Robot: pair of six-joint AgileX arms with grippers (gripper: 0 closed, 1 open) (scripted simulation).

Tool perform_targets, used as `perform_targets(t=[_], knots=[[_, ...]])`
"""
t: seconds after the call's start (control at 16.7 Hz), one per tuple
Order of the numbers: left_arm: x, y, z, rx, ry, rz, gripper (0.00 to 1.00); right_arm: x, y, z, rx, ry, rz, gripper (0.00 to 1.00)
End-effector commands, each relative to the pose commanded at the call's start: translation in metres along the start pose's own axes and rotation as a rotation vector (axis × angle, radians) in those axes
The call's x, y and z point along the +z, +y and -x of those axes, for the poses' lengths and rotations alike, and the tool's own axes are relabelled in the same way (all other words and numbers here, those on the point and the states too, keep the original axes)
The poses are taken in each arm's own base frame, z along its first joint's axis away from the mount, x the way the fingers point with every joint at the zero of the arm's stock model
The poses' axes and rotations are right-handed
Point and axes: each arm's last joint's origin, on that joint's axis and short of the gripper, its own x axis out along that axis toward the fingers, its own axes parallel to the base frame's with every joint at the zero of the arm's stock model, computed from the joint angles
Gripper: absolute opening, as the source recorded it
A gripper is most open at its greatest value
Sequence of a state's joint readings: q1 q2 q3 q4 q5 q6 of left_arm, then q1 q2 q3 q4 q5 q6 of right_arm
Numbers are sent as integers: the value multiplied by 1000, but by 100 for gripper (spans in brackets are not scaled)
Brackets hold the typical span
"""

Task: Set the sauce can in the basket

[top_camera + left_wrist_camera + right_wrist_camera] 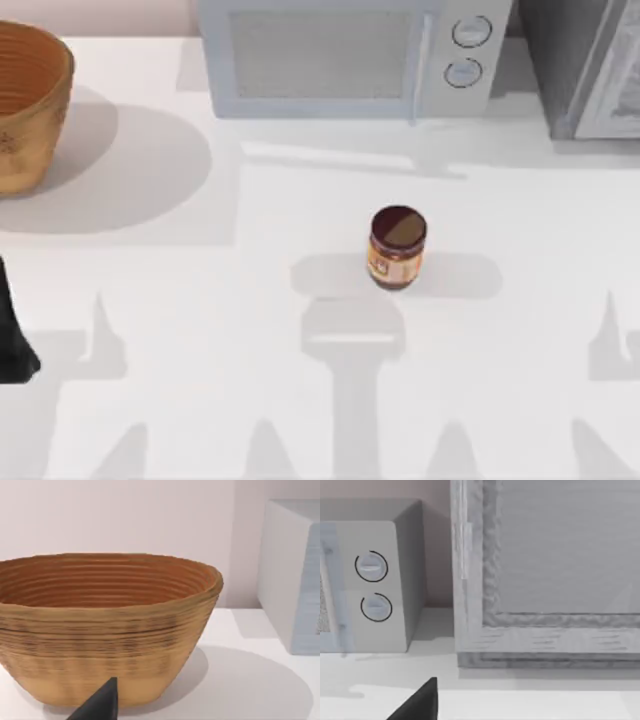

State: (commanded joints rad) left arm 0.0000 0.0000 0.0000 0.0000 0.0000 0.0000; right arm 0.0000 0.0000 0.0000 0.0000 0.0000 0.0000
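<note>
Sauce can (pixel 397 247), small squat cylinder with dark brown lid and orange-tan label over a reddish-brown body: upright on the white table (pixel 200 300), near the middle, just in front of the pale grey microwave (pixel 345 55), untouched. Round tan-brown woven basket (pixel 30 105), ribbed inside: far corner of the table on the top view's left, well apart from the can.

Left arm (pixel 12 335): parked at the table's left edge, dark fingertip (pixel 100 705) pointing toward the basket wall, nothing between the jaws as far as visible; whether spread or closed, cannot tell. Right arm: parked, dark fingertip (pixel 420 702) facing the microwave dials and a grey cabinet (pixel 545 580); jaw state likewise cannot tell. Can well away from both sets of jaws.

Likely handling: rigid, light to moderate in weight, smooth round wall probably a bit slippery. Best taken across the label band at mid-height, jaws squarely either side of the body, below the lid rim. Squat shape, so unlikely to tip. Carried across and lowered past the basket's rim into the wide open bowl.
</note>
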Motion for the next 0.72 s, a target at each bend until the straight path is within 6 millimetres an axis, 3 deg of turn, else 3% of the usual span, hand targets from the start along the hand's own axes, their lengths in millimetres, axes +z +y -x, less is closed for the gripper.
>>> perform_targets(t=[0.18,0.42,0.72], knots=[[3,-1,0,-11,-7,2,100,0,0,0,0,0,0,100],[30,-7,-6,-128,-63,12,100,0,0,0,0,0,0,100],[67,-21,-45,-361,-62,10,100,0,0,0,0,0,0,100]])
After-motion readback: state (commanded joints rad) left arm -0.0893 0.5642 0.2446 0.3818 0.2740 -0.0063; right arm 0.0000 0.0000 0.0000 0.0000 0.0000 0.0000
